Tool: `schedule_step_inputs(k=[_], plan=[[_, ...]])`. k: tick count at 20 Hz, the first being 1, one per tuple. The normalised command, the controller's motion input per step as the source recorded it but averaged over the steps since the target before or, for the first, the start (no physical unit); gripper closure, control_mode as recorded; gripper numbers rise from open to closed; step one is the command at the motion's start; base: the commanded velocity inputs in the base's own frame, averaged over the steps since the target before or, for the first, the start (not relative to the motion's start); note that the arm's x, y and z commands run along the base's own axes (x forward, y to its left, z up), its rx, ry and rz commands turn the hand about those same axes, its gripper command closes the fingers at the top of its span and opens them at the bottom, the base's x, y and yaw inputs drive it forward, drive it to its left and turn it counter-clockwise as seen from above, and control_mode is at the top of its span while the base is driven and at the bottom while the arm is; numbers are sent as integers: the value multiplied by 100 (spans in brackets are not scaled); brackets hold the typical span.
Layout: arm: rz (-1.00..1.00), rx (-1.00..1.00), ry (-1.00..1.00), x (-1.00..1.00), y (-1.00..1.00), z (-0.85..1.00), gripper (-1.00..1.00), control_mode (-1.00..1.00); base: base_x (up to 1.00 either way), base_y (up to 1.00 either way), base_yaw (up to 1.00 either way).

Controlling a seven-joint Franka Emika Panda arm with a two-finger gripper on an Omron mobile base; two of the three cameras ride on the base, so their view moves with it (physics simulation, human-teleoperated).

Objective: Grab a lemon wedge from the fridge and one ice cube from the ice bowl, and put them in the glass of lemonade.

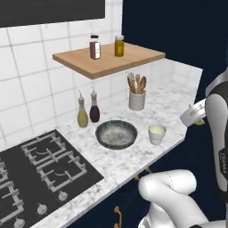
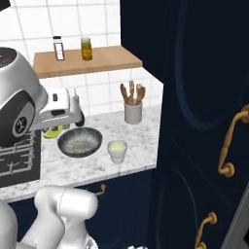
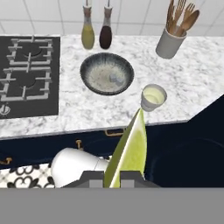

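One lemon wedge [image 3: 129, 151] pinched in gripper [image 3: 113, 177], held off counter edge, near glass of lemonade [image 3: 153, 97] w/ ice bowl [image 3: 107, 73] beside it.

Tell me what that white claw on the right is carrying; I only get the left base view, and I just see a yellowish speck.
Observer: In the hand view the claw is shut on the lemon wedge, a yellow-green slice standing between its tips.
Operator: Is it over the cup yet?
Observer: Apparently not. The hand view looks past the front edge of the counter, and the wedge's tip points at the glass of lemonade beyond it.
Operator: Anything in that grey bowl?
Observer: The hand view shows one small pale lump, maybe ice, inside the ice bowl.
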Motion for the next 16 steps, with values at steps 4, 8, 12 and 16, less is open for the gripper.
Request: schedule_step_inputs(k=[4, 8, 12, 16], plan=[[0, 0, 0, 0, 0, 0, 100, 100, 87, -27, 23], [0, 0, 0, 0, 0, 0, 100, 100, 66, -21, 19], [0, 0, 0, 0, 0, 0, 100, 100, 2, 0, 3], [0, 0, 0, 0, 0, 0, 100, 100, 0, 0, 0]])
